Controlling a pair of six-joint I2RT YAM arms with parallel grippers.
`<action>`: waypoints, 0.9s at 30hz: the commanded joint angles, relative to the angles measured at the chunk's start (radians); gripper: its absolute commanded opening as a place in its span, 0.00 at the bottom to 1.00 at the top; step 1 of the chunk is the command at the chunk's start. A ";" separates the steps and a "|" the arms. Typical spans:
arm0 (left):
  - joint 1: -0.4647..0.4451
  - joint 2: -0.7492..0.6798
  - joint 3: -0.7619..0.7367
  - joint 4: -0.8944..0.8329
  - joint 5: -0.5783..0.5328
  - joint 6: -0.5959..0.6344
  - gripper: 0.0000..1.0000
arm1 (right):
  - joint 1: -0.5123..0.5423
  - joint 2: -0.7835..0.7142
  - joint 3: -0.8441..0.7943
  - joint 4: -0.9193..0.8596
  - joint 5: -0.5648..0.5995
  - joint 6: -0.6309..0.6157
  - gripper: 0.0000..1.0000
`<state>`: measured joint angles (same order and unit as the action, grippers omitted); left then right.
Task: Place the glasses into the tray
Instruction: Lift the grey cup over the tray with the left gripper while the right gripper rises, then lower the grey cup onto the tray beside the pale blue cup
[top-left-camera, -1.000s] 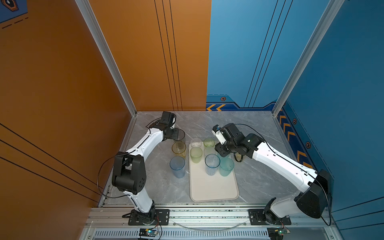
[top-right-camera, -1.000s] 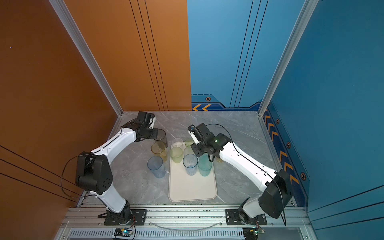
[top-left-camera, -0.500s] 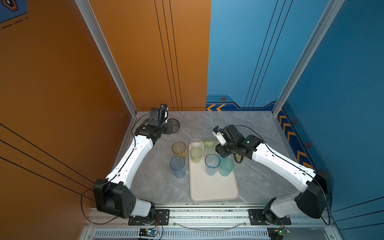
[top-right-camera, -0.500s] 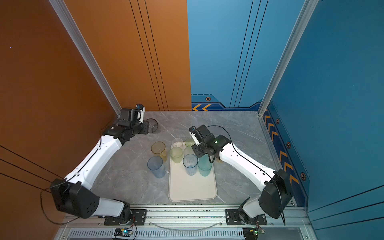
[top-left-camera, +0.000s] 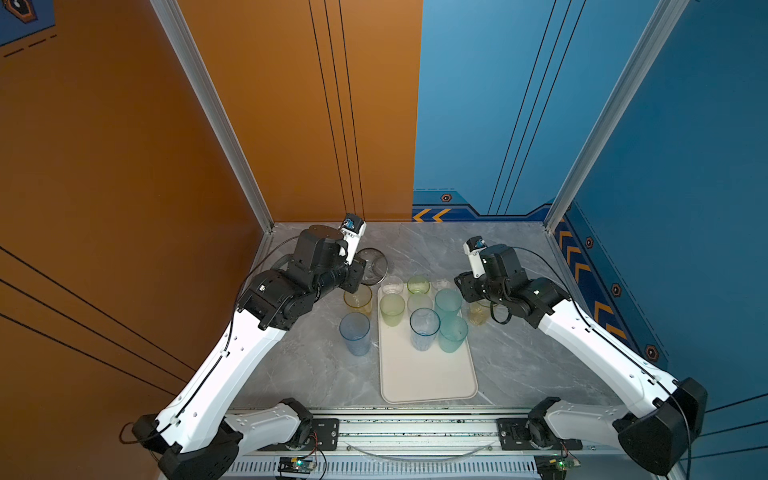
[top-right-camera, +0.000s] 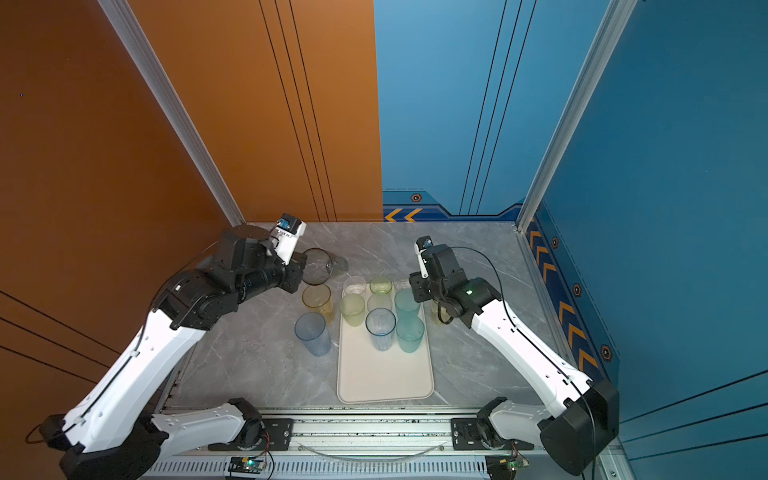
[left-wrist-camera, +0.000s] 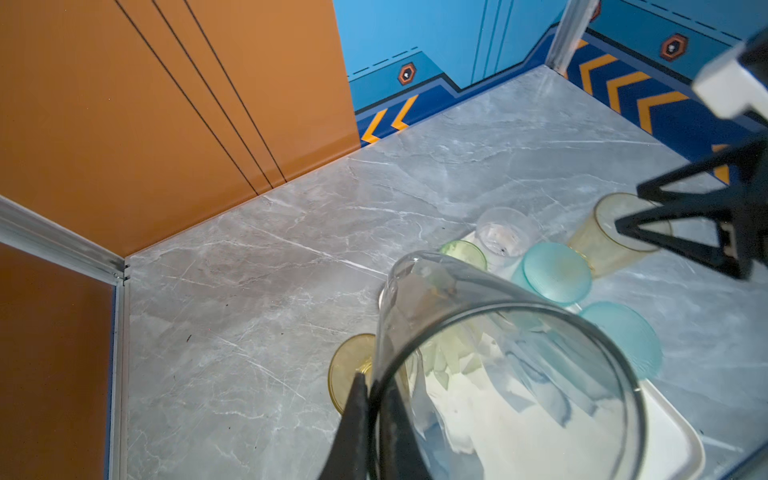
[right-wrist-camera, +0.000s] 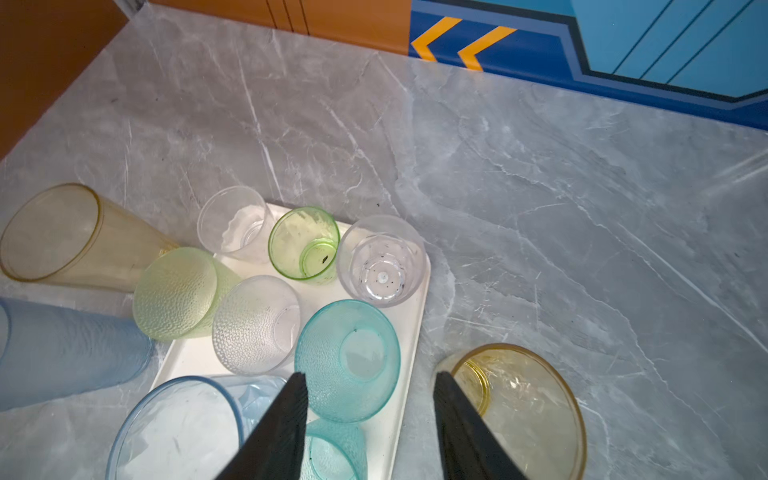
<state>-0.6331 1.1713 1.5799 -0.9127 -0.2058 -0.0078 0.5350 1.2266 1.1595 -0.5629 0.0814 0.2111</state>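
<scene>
**While the right arm shifts aside, the smoky grey glass comes off the table**

Since a second ago, when it stood upright on the table just behind the left yellow glass (top-left-camera: 358, 297), the smoky grey glass (top-left-camera: 372, 266) has been picked up by the left arm. It now hangs tipped well over, its mouth turned back towards the wrist. The left gripper (left-wrist-camera: 372, 411) is clamped on its rim, one finger outside the wall and one inside. The arm's elbow has swung out towards the orange wall, and the glass sits beyond the far left corner of the tray (top-left-camera: 428, 382), not yet over it. It looks clear of the table, though the top views do not settle this.

The right gripper (right-wrist-camera: 369, 376) has shifted to the right. Its jaws stand apart and empty, above the gap between a frosted teal glass (right-wrist-camera: 347, 357) on the tray and the right yellow glass (right-wrist-camera: 523, 411) on the table just beside the tray.

By my count eight glasses crowd the tray's far half, and its near half is bare. Off the tray are both yellow glasses, the light blue glass (top-left-camera: 354, 332) left of it, and the one in the grip. The lift seems done. What remains for this glass is to carry it over the bare half, right it and set it down.
</scene>
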 joint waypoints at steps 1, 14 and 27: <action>-0.065 -0.014 0.043 -0.145 -0.049 -0.012 0.07 | -0.018 -0.044 -0.034 0.045 -0.029 0.062 0.49; -0.159 0.114 -0.045 -0.250 0.067 -0.092 0.06 | -0.021 -0.047 -0.025 0.034 -0.068 0.086 0.49; -0.123 0.220 -0.181 -0.139 0.189 -0.121 0.06 | -0.023 -0.049 -0.025 0.026 -0.072 0.077 0.49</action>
<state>-0.7704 1.3872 1.4139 -1.0977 -0.0647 -0.1070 0.5159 1.1854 1.1336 -0.5381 0.0257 0.2825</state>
